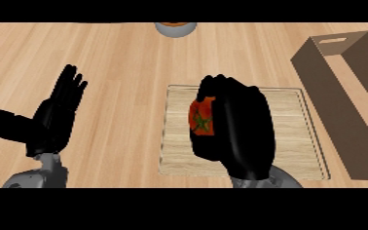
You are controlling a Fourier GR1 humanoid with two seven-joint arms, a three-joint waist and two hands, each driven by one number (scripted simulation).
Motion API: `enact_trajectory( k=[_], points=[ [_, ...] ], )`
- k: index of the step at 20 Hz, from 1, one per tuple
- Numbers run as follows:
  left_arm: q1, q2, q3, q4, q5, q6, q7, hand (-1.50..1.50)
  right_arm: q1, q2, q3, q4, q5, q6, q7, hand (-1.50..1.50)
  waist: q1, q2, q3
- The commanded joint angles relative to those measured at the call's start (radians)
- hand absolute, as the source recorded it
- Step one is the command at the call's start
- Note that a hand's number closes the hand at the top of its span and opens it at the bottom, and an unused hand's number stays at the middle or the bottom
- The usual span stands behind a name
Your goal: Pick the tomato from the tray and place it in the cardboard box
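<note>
Right hand: curling fingers round the tomato, over the tray's left half.
Left hand: resting open at left, fingers straight.
Cardboard box: standing right of the tray.

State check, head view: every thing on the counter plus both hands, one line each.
tomato: held in the right hand's curl, over the tray; whether it is lifted is unclear.
right hand: shut on the tomato.
left hand: open, fingers up, resting at left.
tray: flat on the counter.
cardboard box: upright, top open, tomato not in it.
grey bowl: upright, something orange inside.
</note>
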Motion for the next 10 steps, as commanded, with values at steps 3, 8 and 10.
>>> enact_trajectory(
  k=[3, 8, 10],
  points=[
    [-0.006, -0.03, -0.025, -0.024, -0.029, 0.036, 0.008, 0.0, -0.027, -0.039, -0.135, -0.15, 0.071, 0.039, 0.08, 1.5, -0.007, 0.0, 0.0],
    [-0.023, -0.058, -0.052, 0.03, -0.067, 0.056, -0.028, 0.0, -0.032, -0.083, -0.316, -0.125, 0.006, 0.043, 0.025, 1.5, -0.002, 0.003, 0.0],
    [-0.058, -0.006, 0.004, -0.024, -0.003, 0.033, 0.07, 0.0, -0.07, -0.136, -0.436, -0.142, -0.082, 0.138, 0.004, 1.5, -0.001, 0.002, 0.001]
  ],
)
